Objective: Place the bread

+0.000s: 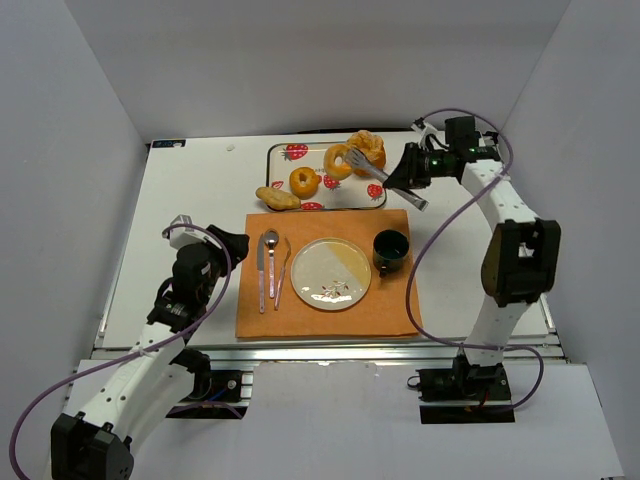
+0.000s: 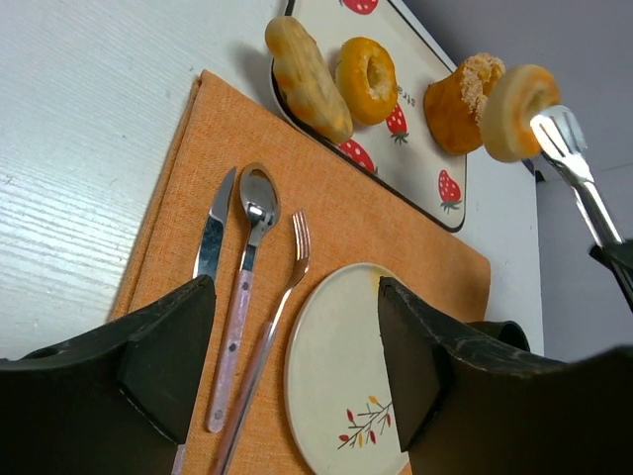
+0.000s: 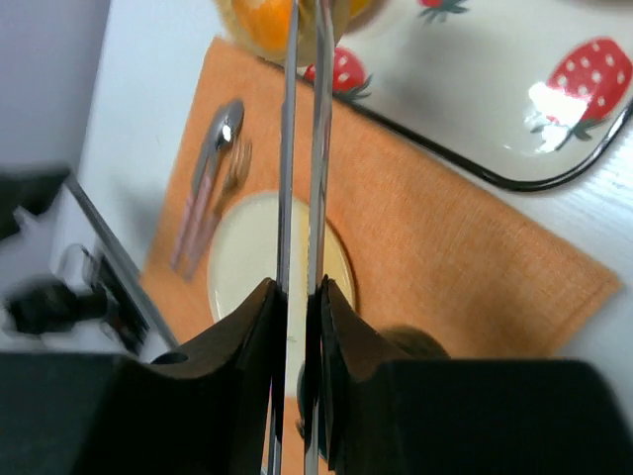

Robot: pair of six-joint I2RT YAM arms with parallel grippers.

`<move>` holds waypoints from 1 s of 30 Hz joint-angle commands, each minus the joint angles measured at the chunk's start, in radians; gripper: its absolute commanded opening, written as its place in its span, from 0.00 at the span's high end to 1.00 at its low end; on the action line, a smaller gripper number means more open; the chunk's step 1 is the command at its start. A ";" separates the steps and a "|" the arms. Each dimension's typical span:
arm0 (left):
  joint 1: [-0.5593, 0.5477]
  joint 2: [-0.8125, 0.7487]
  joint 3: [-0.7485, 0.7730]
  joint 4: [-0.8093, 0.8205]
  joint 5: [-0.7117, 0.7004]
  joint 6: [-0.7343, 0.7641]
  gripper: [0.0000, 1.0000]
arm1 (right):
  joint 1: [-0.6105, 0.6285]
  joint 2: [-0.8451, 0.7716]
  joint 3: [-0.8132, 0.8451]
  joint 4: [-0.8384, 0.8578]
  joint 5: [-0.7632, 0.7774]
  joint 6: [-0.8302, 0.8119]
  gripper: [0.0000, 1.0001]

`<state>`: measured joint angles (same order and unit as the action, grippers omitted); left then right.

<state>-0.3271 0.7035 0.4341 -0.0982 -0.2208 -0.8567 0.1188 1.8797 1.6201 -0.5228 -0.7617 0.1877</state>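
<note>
My right gripper (image 1: 411, 180) is shut on the handles of metal tongs (image 1: 385, 178). The tong tips pinch a golden ring bread (image 1: 338, 161) and hold it on edge over the strawberry tray (image 1: 330, 203). It also shows in the left wrist view (image 2: 514, 99) and at the top of the right wrist view (image 3: 265, 25). A second ring bread (image 1: 304, 182) lies flat on the tray. My left gripper (image 1: 236, 246) is open and empty, well above the left edge of the orange placemat (image 1: 390, 310) beside the cream plate (image 1: 330, 273).
A ruffled orange bun (image 1: 368, 147) and a pale long roll (image 1: 277, 198) sit on the tray. A knife (image 1: 261, 270), spoon (image 1: 271, 262) and fork (image 1: 282, 272) lie left of the plate. A dark cup (image 1: 391, 250) stands right of it.
</note>
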 commanded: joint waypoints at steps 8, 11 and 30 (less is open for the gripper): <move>0.005 0.011 -0.029 0.078 0.029 0.032 0.31 | 0.182 -0.336 -0.314 -0.534 0.039 -0.938 1.00; 0.005 0.013 -0.037 0.090 0.039 0.035 0.30 | 0.223 -0.438 -0.433 -0.485 0.109 -0.917 1.00; 0.005 -0.010 -0.051 0.091 0.045 0.033 0.25 | 0.264 -0.445 -0.451 -0.344 0.164 -0.767 0.54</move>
<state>-0.3271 0.7141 0.3985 -0.0219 -0.1806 -0.8281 0.3809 1.4344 1.1063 -0.9094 -0.5839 -0.5994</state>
